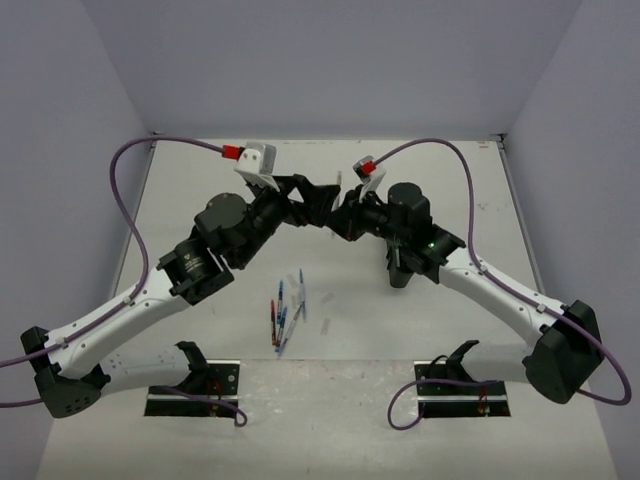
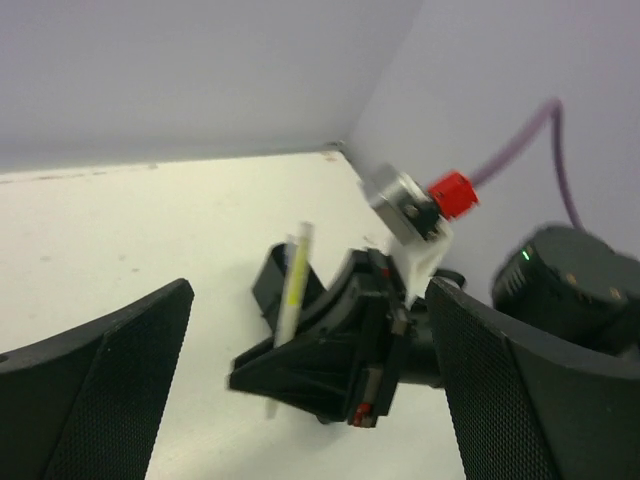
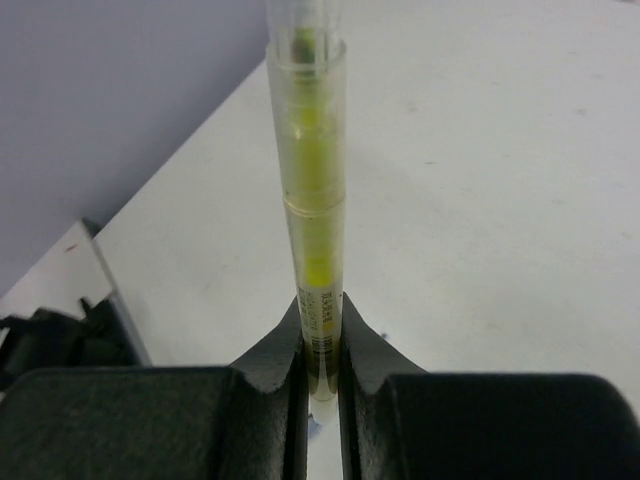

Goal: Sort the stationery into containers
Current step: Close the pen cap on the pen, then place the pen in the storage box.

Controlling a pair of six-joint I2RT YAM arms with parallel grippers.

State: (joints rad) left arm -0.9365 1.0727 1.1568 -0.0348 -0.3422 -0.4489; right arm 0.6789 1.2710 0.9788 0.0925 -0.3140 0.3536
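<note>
Right hand [image 3: 320,335]: clamped on yellow-green marker [image 3: 308,180], upright.
Left hand [image 2: 310,300]: fingers spread wide, holding nothing.
Bench [image 1: 450,190]: loose pens [image 1: 288,312] clustered.

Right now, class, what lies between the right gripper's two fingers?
A yellow-green pen, pinched near one end by the right gripper; the right wrist view shows it best.

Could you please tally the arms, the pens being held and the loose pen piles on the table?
Arms: 2
Held pens: 1, yellow-green
Loose piles: 1, pens too small to count
Total: 4
</note>
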